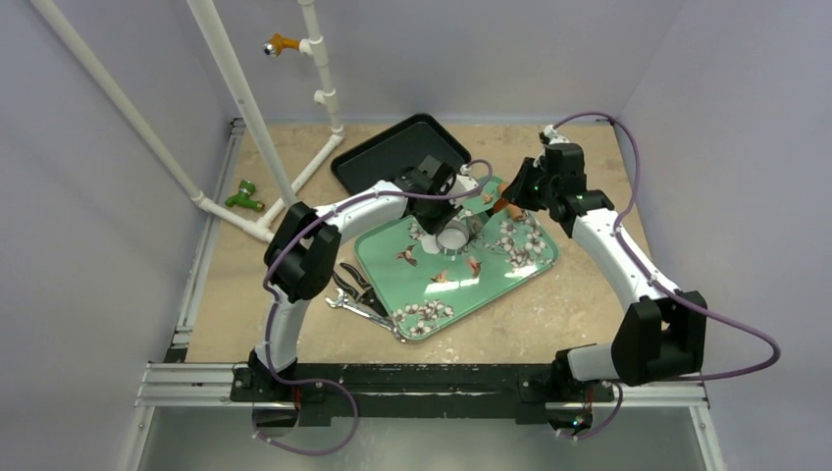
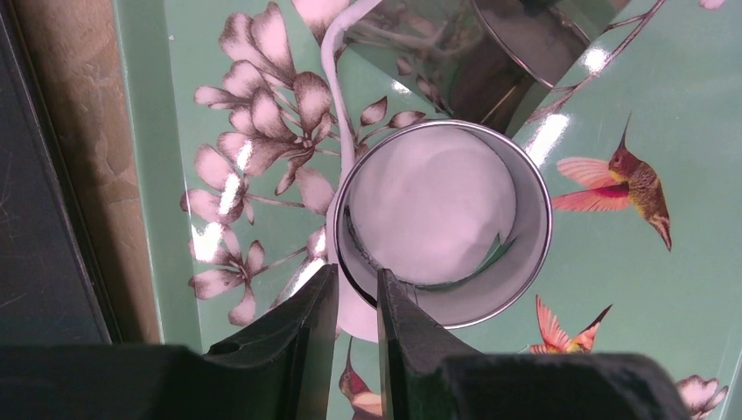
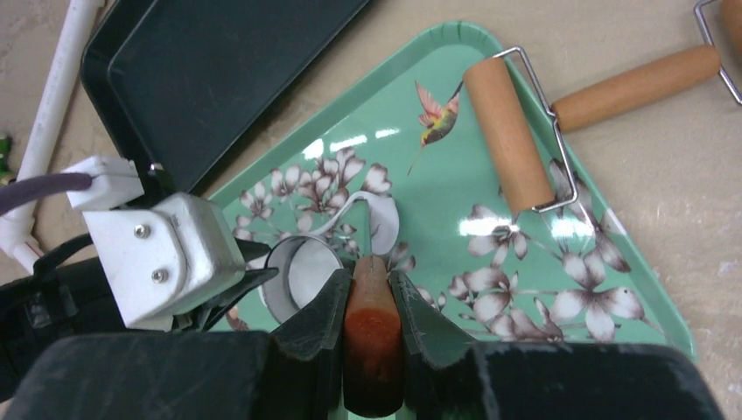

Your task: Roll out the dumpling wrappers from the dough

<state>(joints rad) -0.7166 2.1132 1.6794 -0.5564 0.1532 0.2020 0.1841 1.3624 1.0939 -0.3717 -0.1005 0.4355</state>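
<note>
left gripper (image 2: 357, 284) astride metal ring (image 2: 472, 302) around dumpling wrapper (image 2: 429, 201) near tray's (image 3: 446, 188) far-left edge, grip unclear; right gripper (image 3: 372, 280) pinching orange handle of metal spatula

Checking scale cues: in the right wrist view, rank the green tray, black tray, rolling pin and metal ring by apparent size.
1. green tray
2. black tray, though cropped by the frame, so unsure
3. rolling pin
4. metal ring, partly hidden

Reddish handle (image 3: 373, 331) between fingers (image 3: 322, 322)
</note>
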